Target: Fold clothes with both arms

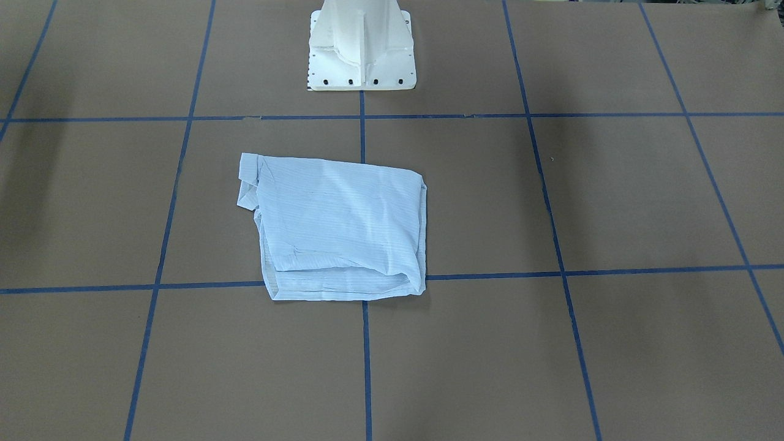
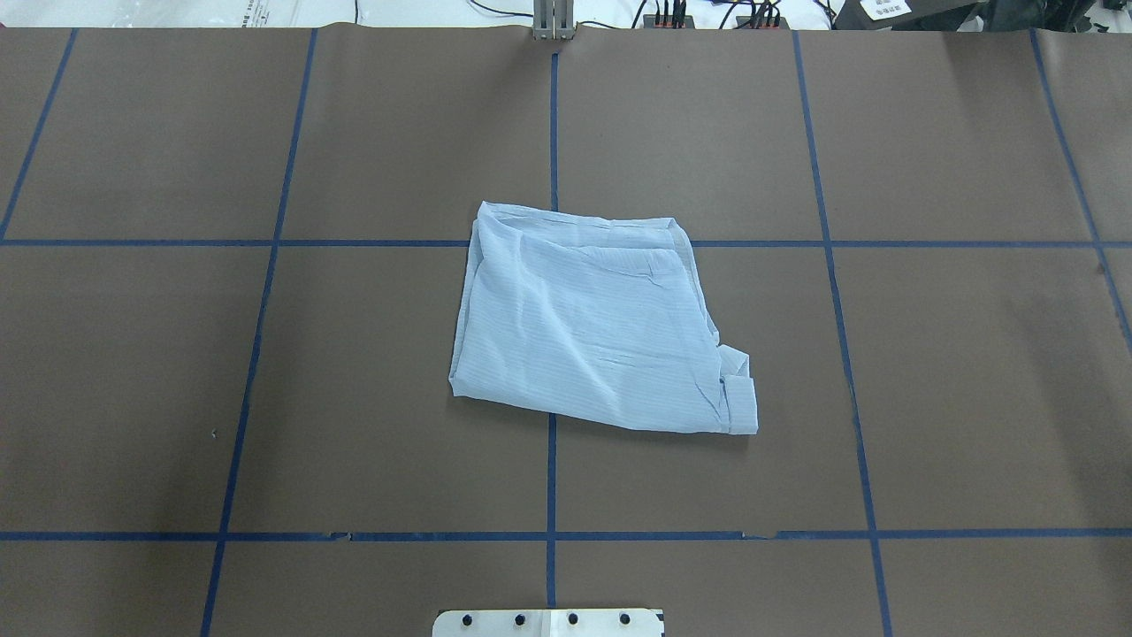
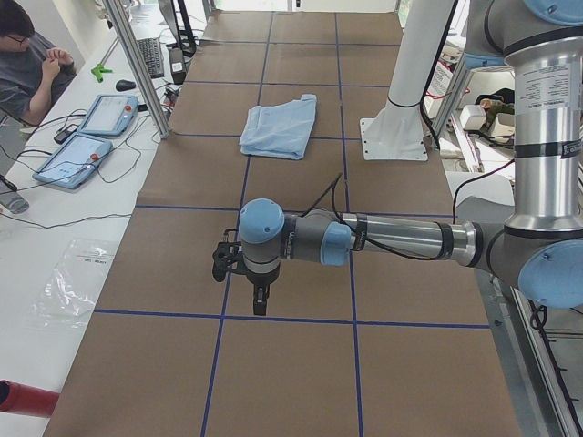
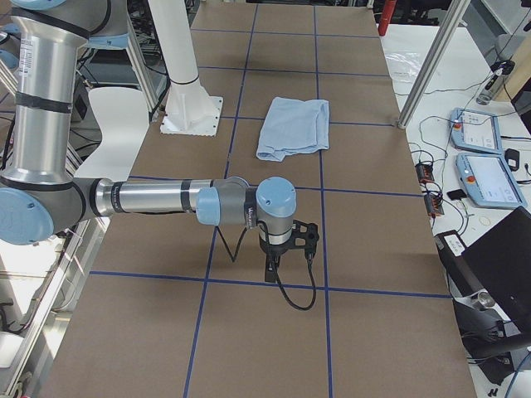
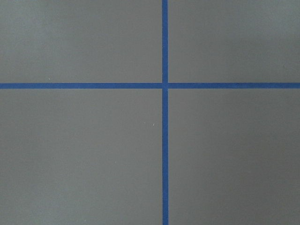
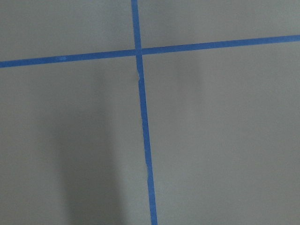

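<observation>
The clothes are one light-blue striped shirt (image 1: 337,226), folded into a rough rectangle and lying flat on the brown table near its middle (image 2: 592,323). It also shows in the side views (image 3: 281,126) (image 4: 294,126). Neither gripper touches it. The left arm reaches over the table's left end, its gripper (image 3: 260,305) pointing down far from the shirt. The right arm does the same at the right end, with its gripper (image 4: 270,269) well above the table. I cannot tell whether either gripper is open or shut. Both wrist views show only brown table and blue tape.
The white pedestal base (image 1: 361,49) stands behind the shirt. Blue tape lines (image 2: 553,124) grid the table. A person (image 3: 27,64) sits beyond the far edge beside two teach pendants (image 3: 86,137). Aluminium posts (image 4: 431,58) and a laptop (image 4: 498,265) stand along that side.
</observation>
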